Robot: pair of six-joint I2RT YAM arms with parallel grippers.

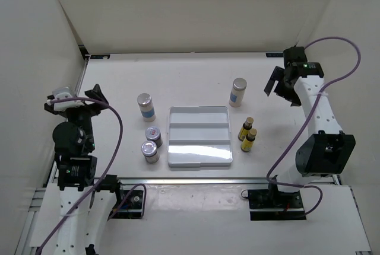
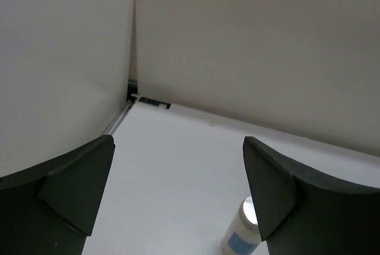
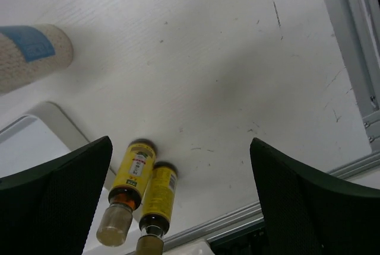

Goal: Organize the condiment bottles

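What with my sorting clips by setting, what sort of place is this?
Likely a robot lab test cell, not a kitchen: blank white walls box in a table, and two cabled arms are bolted at its edge.

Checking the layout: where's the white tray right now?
Top view: the white tray lies mid-table, squat jars to its left, yellow bottles to its right.

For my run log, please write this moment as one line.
left pincer: open, empty | right pincer: open, empty | tray: holds nothing | left shaker, two jars: left of tray | right shaker, two yellow bottles: right of tray
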